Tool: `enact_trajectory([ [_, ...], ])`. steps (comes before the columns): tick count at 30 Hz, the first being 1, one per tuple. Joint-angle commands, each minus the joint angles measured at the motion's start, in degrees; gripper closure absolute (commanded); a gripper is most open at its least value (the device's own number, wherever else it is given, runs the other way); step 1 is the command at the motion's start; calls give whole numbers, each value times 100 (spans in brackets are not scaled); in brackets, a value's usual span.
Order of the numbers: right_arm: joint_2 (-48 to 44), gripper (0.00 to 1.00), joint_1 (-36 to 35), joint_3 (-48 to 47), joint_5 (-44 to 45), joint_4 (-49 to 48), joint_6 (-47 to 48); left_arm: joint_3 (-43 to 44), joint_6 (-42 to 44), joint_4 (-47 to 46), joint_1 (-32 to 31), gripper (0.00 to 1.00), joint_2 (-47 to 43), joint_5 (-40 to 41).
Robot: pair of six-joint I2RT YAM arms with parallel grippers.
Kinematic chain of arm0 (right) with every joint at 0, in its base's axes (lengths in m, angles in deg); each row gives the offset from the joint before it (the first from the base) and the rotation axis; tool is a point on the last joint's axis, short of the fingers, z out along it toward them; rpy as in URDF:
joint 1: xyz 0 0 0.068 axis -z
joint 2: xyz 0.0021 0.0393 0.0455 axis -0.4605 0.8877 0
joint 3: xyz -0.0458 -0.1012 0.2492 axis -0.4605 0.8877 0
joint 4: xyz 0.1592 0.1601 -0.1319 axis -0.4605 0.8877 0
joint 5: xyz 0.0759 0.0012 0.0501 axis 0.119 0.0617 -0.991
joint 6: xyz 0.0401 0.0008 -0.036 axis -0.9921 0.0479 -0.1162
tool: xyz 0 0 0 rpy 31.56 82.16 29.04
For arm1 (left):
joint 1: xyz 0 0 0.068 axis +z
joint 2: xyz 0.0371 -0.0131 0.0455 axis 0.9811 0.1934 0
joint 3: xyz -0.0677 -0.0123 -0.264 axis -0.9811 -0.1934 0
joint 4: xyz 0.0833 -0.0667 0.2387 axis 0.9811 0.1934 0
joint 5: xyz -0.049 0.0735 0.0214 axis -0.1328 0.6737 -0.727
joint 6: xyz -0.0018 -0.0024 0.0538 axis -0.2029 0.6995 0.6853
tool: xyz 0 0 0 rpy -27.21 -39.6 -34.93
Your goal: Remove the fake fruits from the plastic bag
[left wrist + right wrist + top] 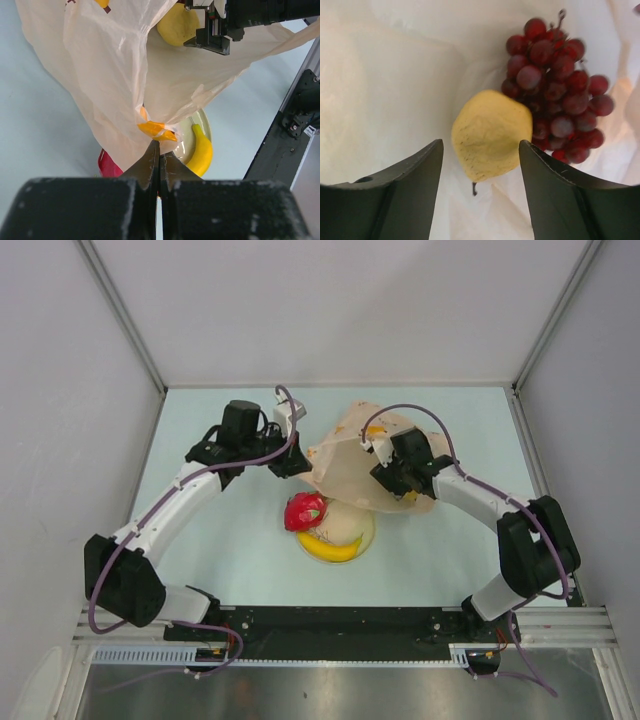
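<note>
The pale peach plastic bag (345, 455) is lifted over the table, and my left gripper (160, 150) is shut on its lower edge by an orange print. My right gripper (481, 150) is inside the bag (385, 75), open. A yellow lemon (490, 135) lies just past its fingertips, in line with the gap and touching neither finger. A dark red grape bunch (560, 90) lies against the lemon's right side. The banana (328, 548) and the glossy red fruit (305, 510) rest on the cream plate (368, 533) below the bag. The left wrist view shows the lemon (178, 25) through the bag's mouth.
White walls close in the pale table on three sides. The black base rail (340, 622) runs along the near edge. The plate sits between the two arms, partly under the hanging bag. My right arm (500, 510) reaches in from the right.
</note>
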Motion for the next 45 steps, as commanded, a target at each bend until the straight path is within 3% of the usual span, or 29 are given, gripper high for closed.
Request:
enact_trajectory([
  [1,173,30,11,1,341,-684,300,136,181,-73,76,100,-256,-50],
  [7,436,23,247,1,614,-816,740,198,357,59,-46,100,-274,3],
  [13,719,11,450,-17,281,-738,1046,206,261,-38,-134,100,-195,-94],
  [17,754,9,433,1,228,-597,1258,250,304,-29,-196,100,-203,-50],
  [20,632,26,389,-8,175,-571,1582,242,331,-20,-231,100,-238,-33],
  [21,526,36,267,-8,166,-579,1697,233,340,-20,-240,100,-256,-33],
  [24,1,50,-163,-122,96,-386,2058,198,392,-55,-266,100,-300,3],
  [31,-1353,65,-1131,-395,-579,851,1374,189,437,-91,-266,100,-300,20],
  [33,-1548,75,-1193,-412,-958,1081,1033,198,401,-126,-266,100,-282,46],
  [41,-2199,72,-1193,-492,-2531,1214,91,320,419,-91,-266,100,-168,134],
  [45,-1928,81,-1158,-492,-3058,1003,-541,391,349,-82,-258,100,-63,108],
])
